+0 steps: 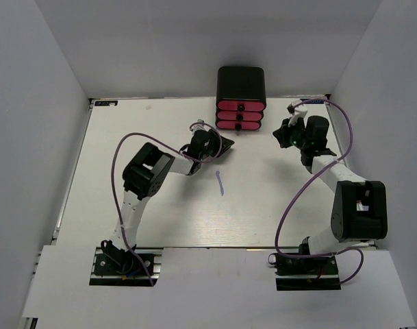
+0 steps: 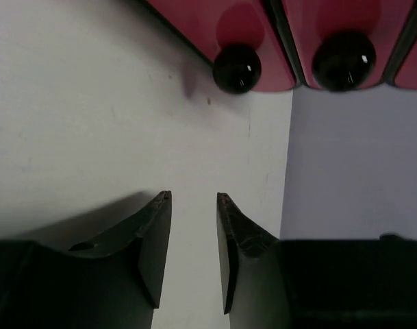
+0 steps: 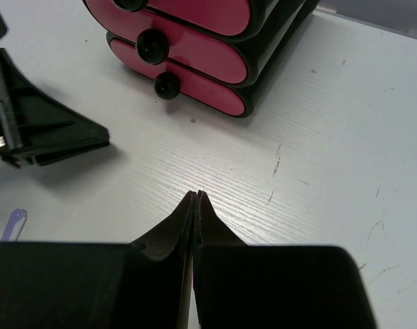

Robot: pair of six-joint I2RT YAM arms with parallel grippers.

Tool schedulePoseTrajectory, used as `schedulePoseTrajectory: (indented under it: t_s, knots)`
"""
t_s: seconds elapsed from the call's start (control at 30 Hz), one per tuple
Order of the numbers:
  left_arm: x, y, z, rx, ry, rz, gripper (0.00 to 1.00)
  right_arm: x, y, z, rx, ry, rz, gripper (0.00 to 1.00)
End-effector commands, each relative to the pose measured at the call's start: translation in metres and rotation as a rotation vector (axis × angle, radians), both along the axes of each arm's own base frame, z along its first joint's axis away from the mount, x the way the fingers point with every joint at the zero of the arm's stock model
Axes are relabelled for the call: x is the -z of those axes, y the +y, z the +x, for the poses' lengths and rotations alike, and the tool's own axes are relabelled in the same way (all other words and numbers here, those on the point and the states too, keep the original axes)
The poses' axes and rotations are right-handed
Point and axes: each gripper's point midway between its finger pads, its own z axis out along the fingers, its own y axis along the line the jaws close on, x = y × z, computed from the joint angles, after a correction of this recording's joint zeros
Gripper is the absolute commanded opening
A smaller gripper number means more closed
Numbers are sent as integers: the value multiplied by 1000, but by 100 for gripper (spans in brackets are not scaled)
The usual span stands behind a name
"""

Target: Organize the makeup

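**A:** How did the left gripper (image 2: 193, 197) stand?

**B:** Its two black fingers were parted by a narrow gap with nothing between them. They hung just above the white table (image 1: 160, 137) and pointed at the box (image 1: 241, 99). The wrist view showed two round black knobs (image 2: 237, 68) on the pink drawers (image 2: 253, 41) close ahead.

**A:** And the right gripper (image 3: 196, 194)?

**B:** Its fingers were pressed flat together, holding nothing. It was over the table to the right of the box, aimed toward the box's lower corner.

**A:** Where was the makeup?

**B:** One piece was in view, a thin purple stick (image 1: 220, 182). It lay flat on the table between the two arms, near the left gripper on the side toward the arm bases, and touched neither gripper. It was well apart from the box, which stood at the table's far edge with its three drawers closed.
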Motion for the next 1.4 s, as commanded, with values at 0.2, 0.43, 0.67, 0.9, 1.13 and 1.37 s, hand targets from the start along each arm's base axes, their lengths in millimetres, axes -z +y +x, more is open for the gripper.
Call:
schedulePoseTrajectory:
  t_s: [0.2, 0.43, 0.67, 0.9, 1.13, 1.37]
  knots:
    - [-20, -23, 58, -106, -25, -141, 63, -15, -10, -4, 26, -28, 66, 0]
    - [-7, -24, 77, -169, -2, -129, 63, -16, -8, -4, 19, -32, 81, 0]
    - [6, -21, 85, -215, 26, -117, 59, -17, -21, -2, 45, -38, 86, 0]
    - [11, -25, 96, -239, 30, -142, 58, -14, -22, -2, 45, -31, 86, 0]
    - [13, -31, 97, -252, 31, -173, 53, -11, -23, -3, 47, -26, 86, 0]
    - [18, -34, 93, -258, 44, -187, 35, -11, -21, -4, 31, -24, 86, 0]
